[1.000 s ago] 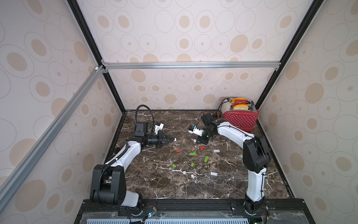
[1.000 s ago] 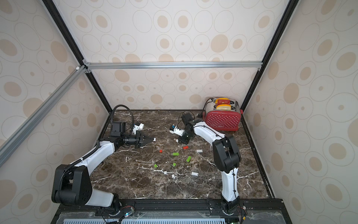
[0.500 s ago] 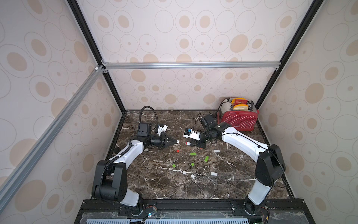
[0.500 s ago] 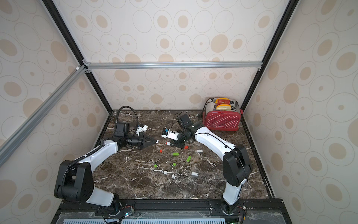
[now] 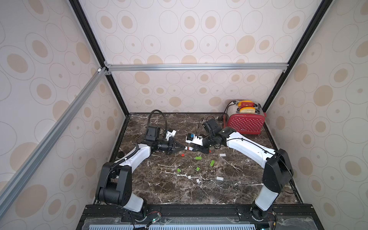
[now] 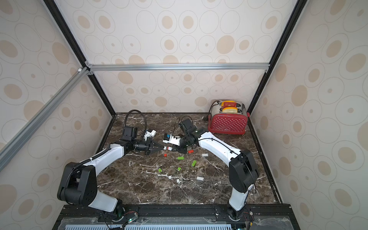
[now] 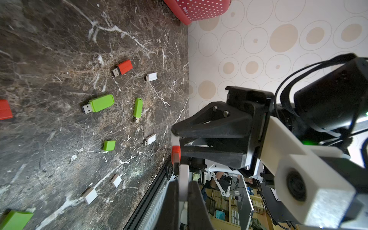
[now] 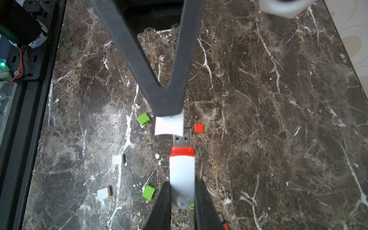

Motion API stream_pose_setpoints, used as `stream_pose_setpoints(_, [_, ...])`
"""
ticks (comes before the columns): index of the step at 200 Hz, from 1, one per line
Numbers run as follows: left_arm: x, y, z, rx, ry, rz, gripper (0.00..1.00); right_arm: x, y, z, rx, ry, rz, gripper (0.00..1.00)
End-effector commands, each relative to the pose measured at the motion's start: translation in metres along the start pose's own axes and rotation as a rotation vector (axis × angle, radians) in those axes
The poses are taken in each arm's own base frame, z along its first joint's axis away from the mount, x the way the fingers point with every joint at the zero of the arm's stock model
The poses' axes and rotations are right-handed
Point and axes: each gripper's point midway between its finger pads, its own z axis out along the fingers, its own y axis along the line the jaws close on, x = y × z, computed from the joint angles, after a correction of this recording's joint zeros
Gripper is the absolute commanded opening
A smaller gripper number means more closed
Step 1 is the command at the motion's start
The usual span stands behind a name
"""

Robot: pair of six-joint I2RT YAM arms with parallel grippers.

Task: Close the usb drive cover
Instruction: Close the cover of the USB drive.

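Observation:
My left gripper (image 7: 183, 180) is shut on a small white usb drive cover (image 7: 184, 175). My right gripper (image 8: 182, 185) is shut on a white usb drive (image 8: 182, 173) that has a red band and a bare metal plug (image 8: 182, 137). The two meet tip to tip above the middle of the table in both top views, left gripper (image 5: 183, 147) facing right gripper (image 5: 196, 149). In the right wrist view the cover (image 8: 169, 124) overlaps the plug's end but sits off to one side of it. How far the plug is inside the cover is hidden.
A red toaster (image 5: 245, 123) stands at the back right corner. Loose green drives (image 5: 198, 158), a red cap (image 5: 182, 154), white drives (image 5: 219, 178) and small caps (image 5: 178, 170) lie scattered on the dark marble table (image 5: 159, 189) below and in front of the grippers.
Both arms have swung in toward the table's middle. The right gripper carried the drive leftward from the back, and the left gripper carried the cover rightward until they met.

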Motion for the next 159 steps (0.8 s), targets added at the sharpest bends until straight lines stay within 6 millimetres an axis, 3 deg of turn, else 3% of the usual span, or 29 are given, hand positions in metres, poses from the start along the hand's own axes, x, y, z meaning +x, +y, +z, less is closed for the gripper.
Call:
stream_pose_setpoints(1, [-0.006,-0.008,0.000,0.009,-0.004,0.061,0.00,-0.010,0.009,-0.008,-0.013,-0.033,-0.008,0.06])
stream_pose_setpoints(108, [-0.014,-0.009,-0.013,-0.055,-0.052,0.131,0.00,-0.006,0.013,-0.007,-0.023,-0.022,-0.014,0.06])
stream_pose_setpoints(159, [-0.007,-0.006,-0.013,-0.057,-0.038,0.131,0.00,-0.007,0.012,-0.008,-0.022,-0.025,-0.013,0.05])
